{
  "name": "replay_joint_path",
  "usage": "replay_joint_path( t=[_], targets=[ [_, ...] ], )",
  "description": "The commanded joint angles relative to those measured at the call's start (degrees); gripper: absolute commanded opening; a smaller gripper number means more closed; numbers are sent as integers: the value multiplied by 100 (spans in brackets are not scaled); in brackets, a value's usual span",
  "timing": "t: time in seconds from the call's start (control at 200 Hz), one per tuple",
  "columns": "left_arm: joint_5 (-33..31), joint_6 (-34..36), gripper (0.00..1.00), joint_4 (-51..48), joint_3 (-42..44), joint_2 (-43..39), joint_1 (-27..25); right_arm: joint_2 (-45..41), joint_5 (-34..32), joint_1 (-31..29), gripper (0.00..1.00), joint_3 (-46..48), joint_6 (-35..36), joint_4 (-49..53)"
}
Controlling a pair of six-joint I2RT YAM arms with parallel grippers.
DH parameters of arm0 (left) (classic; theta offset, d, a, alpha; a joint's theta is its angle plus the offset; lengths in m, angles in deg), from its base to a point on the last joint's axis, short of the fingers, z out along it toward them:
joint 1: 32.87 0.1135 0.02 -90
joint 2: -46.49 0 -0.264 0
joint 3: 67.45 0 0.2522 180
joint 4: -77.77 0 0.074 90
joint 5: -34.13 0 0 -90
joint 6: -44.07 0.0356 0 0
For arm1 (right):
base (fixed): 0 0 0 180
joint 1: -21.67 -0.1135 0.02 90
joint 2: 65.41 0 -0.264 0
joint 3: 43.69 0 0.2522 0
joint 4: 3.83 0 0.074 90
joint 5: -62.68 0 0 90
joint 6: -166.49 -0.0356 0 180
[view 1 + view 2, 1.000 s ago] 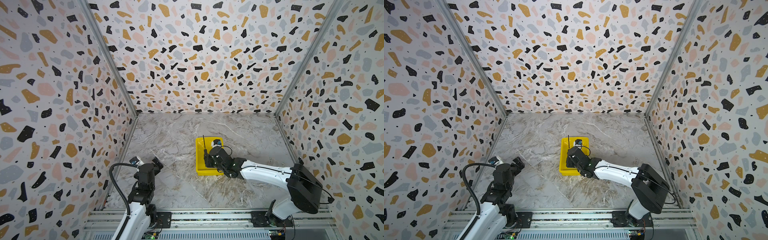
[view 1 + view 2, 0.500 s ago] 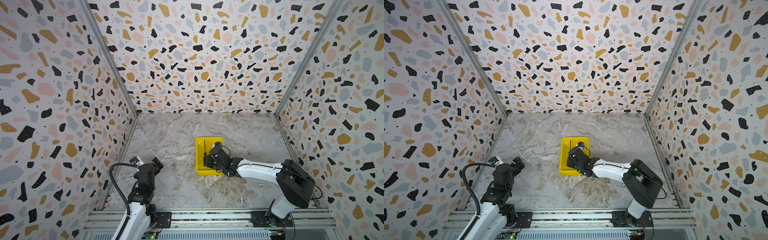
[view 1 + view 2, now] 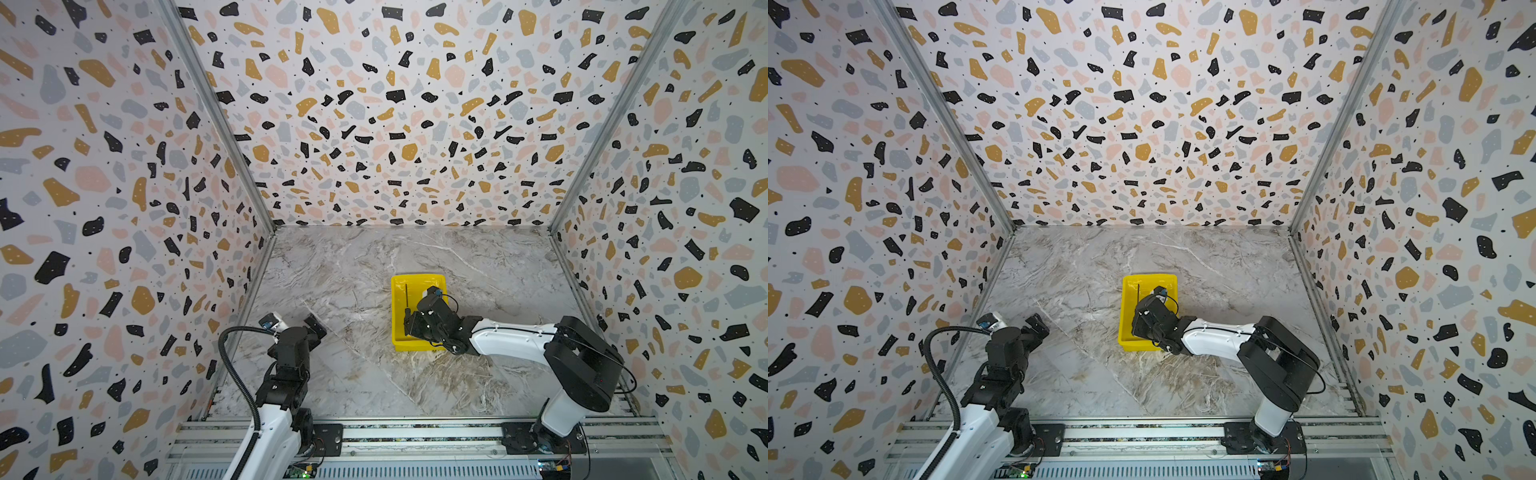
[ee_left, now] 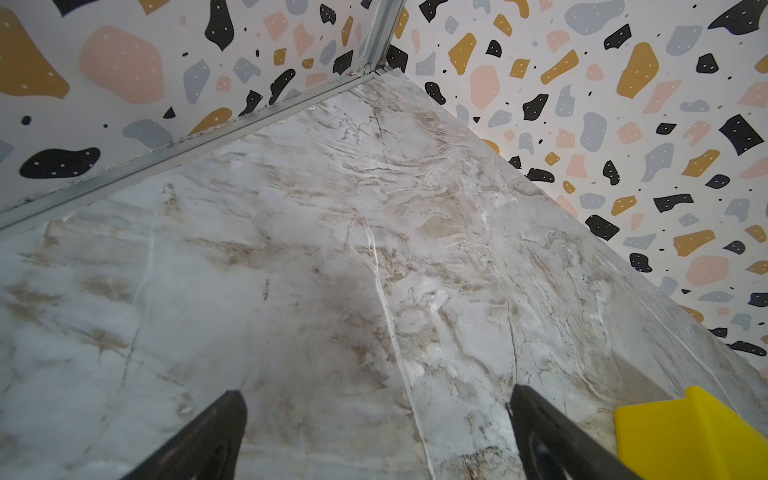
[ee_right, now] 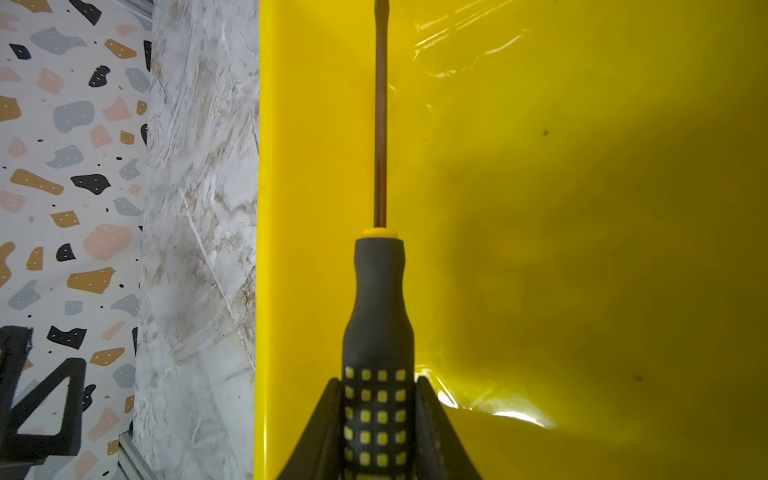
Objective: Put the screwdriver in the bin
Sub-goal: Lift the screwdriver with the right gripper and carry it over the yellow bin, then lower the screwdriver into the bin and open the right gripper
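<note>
Nearly done, judging from the layout. Screwdriver [image 5: 378, 299] held inside the outline of the bin [image 3: 415, 277], over its left side, shaft pointing far and running parallel to the left wall. Not yet released: right end effector [image 5: 379, 380] clenched on the patterned part of the handle, one finger on each side. Cannot tell whether tip or handle touches the bin floor. Left to do, probably: let go, then pull clear without dragging the tool back out. Left end effector [image 4: 374, 409] parked at the near left of the table [image 3: 353, 374], fingers spread wide with nothing between them, well apart from the bin.

Bin: bright yellow glossy plastic, shallow and rectangular, sloped walls catching sharp highlights, a few dark specks on the floor. Screwdriver: thin straight dark metal shaft and a small yellow collar. Handle matte black and rubbery-looking, narrow at the neck, then swelling, with a grid of small yellow squares where gripped. Table: marble-look surface, grey-white with brown veining. Walls [image 3: 395, 124]: terrazzo print in ochre, pink, grey and black.
</note>
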Motion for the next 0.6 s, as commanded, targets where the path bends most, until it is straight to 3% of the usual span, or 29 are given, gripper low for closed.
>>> replay_joint_path(
  t=[0.0,0.325,0.596],
  targets=[
    [-63,-2,100,201,74,-53,-2,56,46,15,30,-137,15,-12],
    [-56,-1,100,201,83,-52,0,-123,127,15,48,-254,200,99],
    [-40,-5,100,227,88,-37,-1,-1123,-393,134,56,-278,868,554]
  ],
)
